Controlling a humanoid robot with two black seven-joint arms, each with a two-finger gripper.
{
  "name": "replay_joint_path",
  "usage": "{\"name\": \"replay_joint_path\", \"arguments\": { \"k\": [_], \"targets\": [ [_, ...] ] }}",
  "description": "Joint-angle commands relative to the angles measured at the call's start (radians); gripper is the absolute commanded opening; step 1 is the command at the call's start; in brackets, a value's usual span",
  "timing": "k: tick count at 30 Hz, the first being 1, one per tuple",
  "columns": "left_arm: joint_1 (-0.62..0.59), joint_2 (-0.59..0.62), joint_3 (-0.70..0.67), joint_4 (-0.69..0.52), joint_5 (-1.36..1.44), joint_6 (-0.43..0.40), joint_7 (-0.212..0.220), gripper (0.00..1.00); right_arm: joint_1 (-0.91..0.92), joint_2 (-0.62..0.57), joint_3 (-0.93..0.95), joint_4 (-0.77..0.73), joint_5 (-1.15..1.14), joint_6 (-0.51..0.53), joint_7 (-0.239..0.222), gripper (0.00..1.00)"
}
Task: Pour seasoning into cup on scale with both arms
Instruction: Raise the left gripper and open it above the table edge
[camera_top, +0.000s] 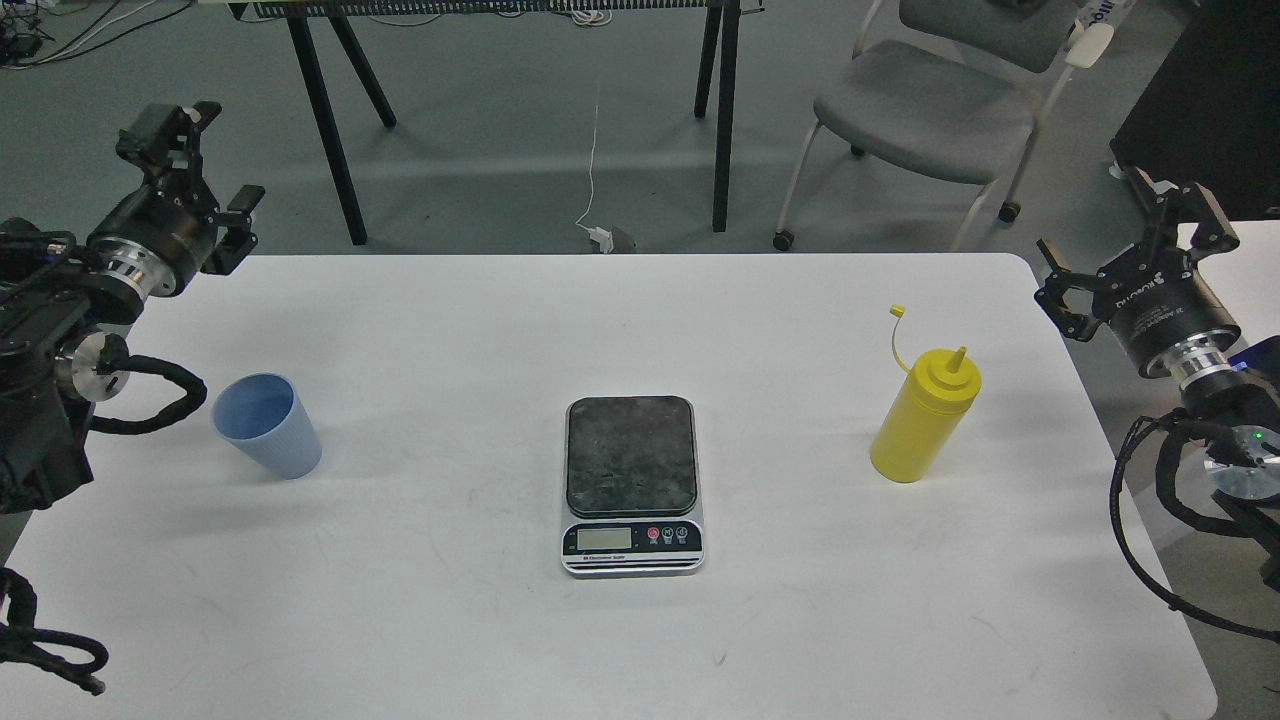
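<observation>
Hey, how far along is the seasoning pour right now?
Nothing looks done yet. The blue cup stands on the table left of the scale, whose platform is bare. The yellow squeeze bottle stands untouched. Left gripper and right gripper are open, holding nothing. Placing the cup and pouring remain.

Bare table (450, 330) around scale (631, 456)

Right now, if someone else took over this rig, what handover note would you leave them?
Left claw: open, holding nothing, raised over the table's far left corner.
Right claw: open, holding nothing, off the table's right edge.
Cup: upright on the white table, left side, not on the scale.
Scale: centre of the table, platform bare.
Seasoning bottle: upright on the right, cap off the nozzle and hanging on its tether.
Done: nothing yet.
Left: put the cup on the scale, pick up the bottle, pour into the cup.
</observation>
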Motion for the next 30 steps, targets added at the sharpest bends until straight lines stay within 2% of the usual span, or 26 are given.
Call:
{"name": "replay_joint_path", "arguments": {
  "k": [1,12,16,22,30],
  "targets": [
    [0.003,0.003,0.0,0.0,0.0,0.0,0.0,0.99,-0.001,0.0,0.0,0.001,-0.003,0.0,0.0,1.0],
    [0.005,0.01,-0.012,0.003,-0.012,0.0,0.0,0.99,0.001,0.0,0.0,0.002,-0.009,0.0,0.001,1.0],
    [0.015,0.041,0.026,0.003,0.027,0.0,0.0,0.99,-0.001,0.0,-0.002,0.002,-0.014,0.0,0.001,1.0],
    [-0.014,0.107,0.196,0.003,0.248,0.0,0.0,0.99,0.001,0.0,0.0,0.004,-0.014,0.0,0.001,1.0],
    [-0.06,0.22,0.235,-0.012,0.495,0.0,0.0,0.99,0.001,0.008,0.0,0.004,-0.014,0.0,0.001,1.0]
  ]
}}
